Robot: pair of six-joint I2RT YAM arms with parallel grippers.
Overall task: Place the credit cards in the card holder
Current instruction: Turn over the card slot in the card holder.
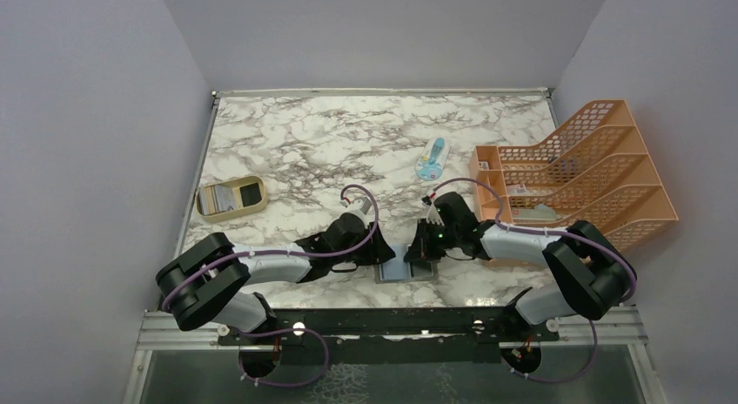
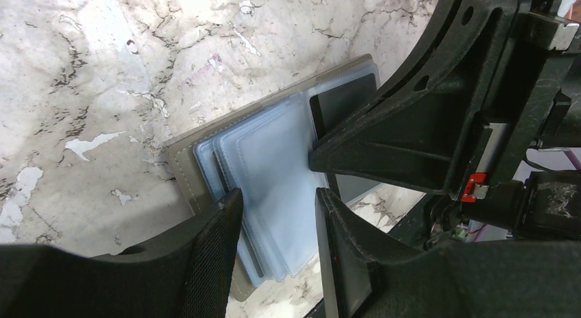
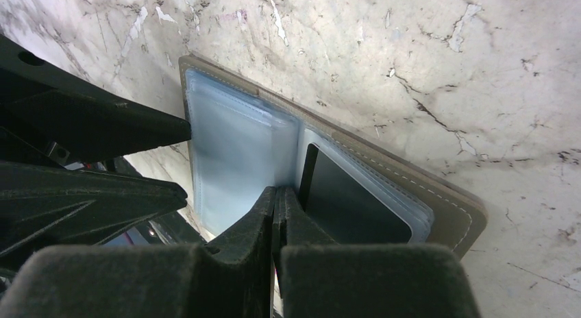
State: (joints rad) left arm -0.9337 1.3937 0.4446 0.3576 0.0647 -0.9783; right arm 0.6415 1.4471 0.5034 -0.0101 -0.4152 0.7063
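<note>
The card holder [image 1: 405,271] lies open on the marble near the front edge, its pale blue sleeves [image 2: 270,150] fanned out. A dark card [image 3: 356,208] sits in the right-hand pocket. More credit cards [image 1: 218,198] lie in the tan tray far to the left. My left gripper [image 1: 383,254] is low over the holder's left half, its jaws [image 2: 277,194] apart astride the sleeves with nothing gripped. My right gripper [image 1: 424,250] is shut, its tips [image 3: 277,193] down at the holder's fold beside the dark card. Whether a sleeve edge is pinched there, I cannot tell.
The tan oval tray [image 1: 252,207] stands at the left edge. A light blue-and-white packet [image 1: 432,158] lies at mid-table. A large orange mesh file rack [image 1: 592,169] fills the right side, close behind the right arm. The two grippers nearly touch.
</note>
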